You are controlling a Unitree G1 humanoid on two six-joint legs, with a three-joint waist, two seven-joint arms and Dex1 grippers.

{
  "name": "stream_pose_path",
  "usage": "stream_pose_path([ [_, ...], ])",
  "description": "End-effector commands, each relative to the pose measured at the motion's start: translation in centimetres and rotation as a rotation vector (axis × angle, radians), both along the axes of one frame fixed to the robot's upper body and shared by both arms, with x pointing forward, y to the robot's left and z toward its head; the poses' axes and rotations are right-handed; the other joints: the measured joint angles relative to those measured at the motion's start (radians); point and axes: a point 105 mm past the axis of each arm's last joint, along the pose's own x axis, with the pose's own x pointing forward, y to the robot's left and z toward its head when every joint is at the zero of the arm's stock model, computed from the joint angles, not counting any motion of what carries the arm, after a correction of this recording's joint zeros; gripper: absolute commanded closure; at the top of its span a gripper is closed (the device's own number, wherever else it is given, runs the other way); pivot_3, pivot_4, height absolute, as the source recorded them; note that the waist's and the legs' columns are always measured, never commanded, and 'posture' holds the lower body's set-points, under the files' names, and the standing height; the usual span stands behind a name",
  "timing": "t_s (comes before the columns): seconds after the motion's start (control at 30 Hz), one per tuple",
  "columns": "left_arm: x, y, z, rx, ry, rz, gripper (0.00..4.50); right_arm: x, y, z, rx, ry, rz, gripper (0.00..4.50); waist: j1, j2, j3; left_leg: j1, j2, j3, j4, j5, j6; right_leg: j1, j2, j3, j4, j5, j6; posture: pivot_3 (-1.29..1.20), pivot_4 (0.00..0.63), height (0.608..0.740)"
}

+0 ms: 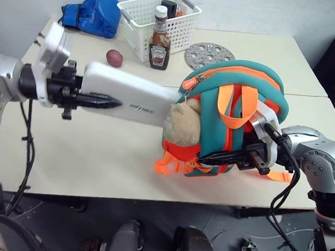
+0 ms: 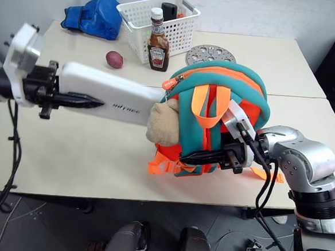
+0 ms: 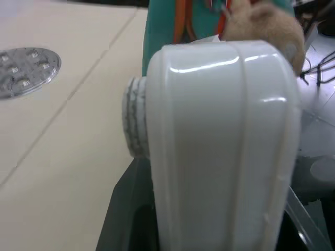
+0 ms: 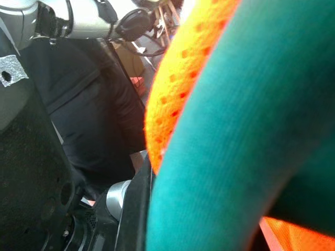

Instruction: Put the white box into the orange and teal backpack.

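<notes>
Left eye view: the left gripper [image 1: 103,102] clamps one end of the white box [image 1: 132,100], its black fingers closed over the lid near the small grey lettering. The box is held up off the table [image 1: 85,154], roughly level, long axis running across toward the orange and teal backpack [image 1: 232,107]. Its far end meets the backpack's side just under the zipper edge, right above the tan plush toy [image 1: 182,126] — whether the tip is already inside the opening I cannot tell.

The backpack stands upright near the table's front edge, strap side facing the robot, orange webbing loops hanging down its middle. The right gripper [image 1: 228,158] lies low across the backpack's lower front, fingers pinched on the fabric and strapping there; in the right wrist view, teal trim and orange mesh press right up against that gripper.

Left wrist view: the box's rounded white end sits between the fingers, plush toy and teal fabric just beyond.

Further back on the table — a ketchup bottle [image 1: 160,39] touching a white slotted basket [image 1: 157,21], a red potato [image 1: 114,57] just beside, a perforated metal disc [image 1: 209,54], and a blue fabric bundle [image 1: 95,14] at the far left corner.
</notes>
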Motion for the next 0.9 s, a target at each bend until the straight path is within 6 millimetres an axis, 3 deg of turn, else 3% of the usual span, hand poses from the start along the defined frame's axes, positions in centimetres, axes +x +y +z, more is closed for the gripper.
stream_pose_path([
  [0.03, -0.9, -0.4, 2.5, -0.049, -0.046, -0.072, 3.29, -0.6, 0.1, 0.1, -0.004, -0.03, 0.018, 4.48, -0.003, 0.0, 0.0, 0.0, 0.0, 0.0, 0.0, 0.0, 0.0, 0.0, 0.0, 0.0, 0.0, 0.0, 0.0, 0.0, 0.15, 0.74],
  [0.23, -1.4, -0.9, 3.3, -0.068, -0.014, -0.138, 3.29, -0.3, 0.2, 0.0, 0.002, -0.036, 0.003, 4.48, -0.007, 0.0, 0.0, 0.0, 0.0, 0.002, 0.001, -0.001, 0.001, -0.001, 0.0, 0.0, 0.001, 0.0, 0.0, 0.0, 0.15, 0.74],
  [0.43, -0.8, -2.3, -1.3, 0.054, 0.043, -0.153, 3.29, -0.1, 0.3, 0.1, 0.008, -0.042, -0.008, 4.48, -0.005, 0.0, 0.0, 0.0, 0.0, 0.001, 0.001, -0.001, 0.001, 0.0, -0.001, 0.001, 0.001, 0.0, 0.0, 0.0, 0.15, 0.74],
  [0.53, 0.2, -3.9, -2.9, 0.065, 0.025, -0.144, 3.29, -0.2, 0.5, 0.3, 0.011, -0.049, 0.0, 4.48, -0.003, 0.0, 0.0, 0.0, 0.0, 0.001, 0.002, -0.001, 0.001, 0.0, -0.001, 0.001, 0.001, 0.0, 0.0, 0.0, 0.15, 0.74],
  [0.9, 3.2, -11.4, -4.0, -0.139, -0.055, -0.089, 3.29, -1.1, 1.6, 0.8, 0.038, -0.059, 0.046, 4.48, -0.002, 0.0, 0.0, -0.002, -0.001, 0.0, 0.004, -0.001, 0.002, 0.0, -0.001, 0.0, 0.001, 0.0, 0.001, 0.0, 0.15, 0.74],
])
